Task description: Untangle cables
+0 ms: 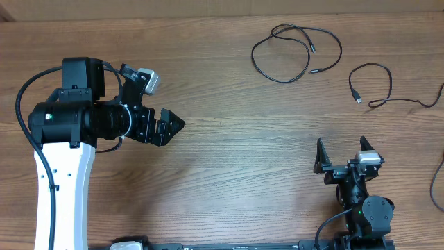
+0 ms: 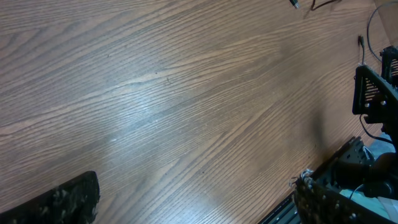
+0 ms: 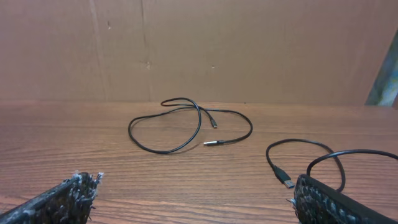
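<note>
Two thin black cables lie apart on the far right of the wooden table. One cable (image 1: 283, 81) (image 3: 165, 150) curls into a loop that crosses itself, its two small plugs lying just right of the loop. The other cable (image 1: 402, 101) (image 3: 298, 141) lies further right and ends in a USB plug (image 3: 286, 181). My left gripper (image 1: 166, 126) (image 2: 193, 205) hovers open over bare wood, far left of both. My right gripper (image 1: 341, 149) (image 3: 199, 202) stands open near the front edge, facing the cables, with nothing between its fingers.
A brown cardboard wall (image 3: 249, 50) closes off the table's far side. A thicker black cable (image 1: 436, 184) runs along the right edge. The right arm's gripper (image 2: 373, 93) shows at the right of the left wrist view.
</note>
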Available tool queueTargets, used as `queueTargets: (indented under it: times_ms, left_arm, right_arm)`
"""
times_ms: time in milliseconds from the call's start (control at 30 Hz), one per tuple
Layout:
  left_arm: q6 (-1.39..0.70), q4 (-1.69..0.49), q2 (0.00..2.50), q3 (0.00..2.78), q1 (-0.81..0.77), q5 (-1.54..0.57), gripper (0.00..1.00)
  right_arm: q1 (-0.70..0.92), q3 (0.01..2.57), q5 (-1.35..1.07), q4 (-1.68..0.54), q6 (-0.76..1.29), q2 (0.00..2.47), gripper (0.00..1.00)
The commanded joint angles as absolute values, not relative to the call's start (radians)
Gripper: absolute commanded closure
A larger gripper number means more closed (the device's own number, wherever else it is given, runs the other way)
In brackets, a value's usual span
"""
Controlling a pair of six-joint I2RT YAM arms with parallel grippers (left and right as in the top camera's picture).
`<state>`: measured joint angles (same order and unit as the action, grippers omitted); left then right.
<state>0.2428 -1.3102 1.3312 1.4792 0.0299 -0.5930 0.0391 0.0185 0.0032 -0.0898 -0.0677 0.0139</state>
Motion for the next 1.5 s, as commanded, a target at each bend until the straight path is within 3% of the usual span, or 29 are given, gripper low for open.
queueTargets:
  times_ms: [0, 400, 1467]
  left_arm:
    - [0.262, -1.309, 1.322, 1.494, 0.033, -0.591, 0.00]
    - [0.262, -1.308, 1.256, 1.494, 0.032, -0.591, 0.00]
    - [0.262, -1.309, 0.738, 1.494, -0.012, -0.591, 0.00]
  right_arm:
    - [0.036, 0.008, -0.002, -0.083, -0.083, 0.003, 0.00]
    - [0.036, 0.008, -0.002, -0.083, -0.083, 0.003, 0.00]
    - [0.036, 0.008, -0.002, -0.083, -0.083, 0.003, 0.00]
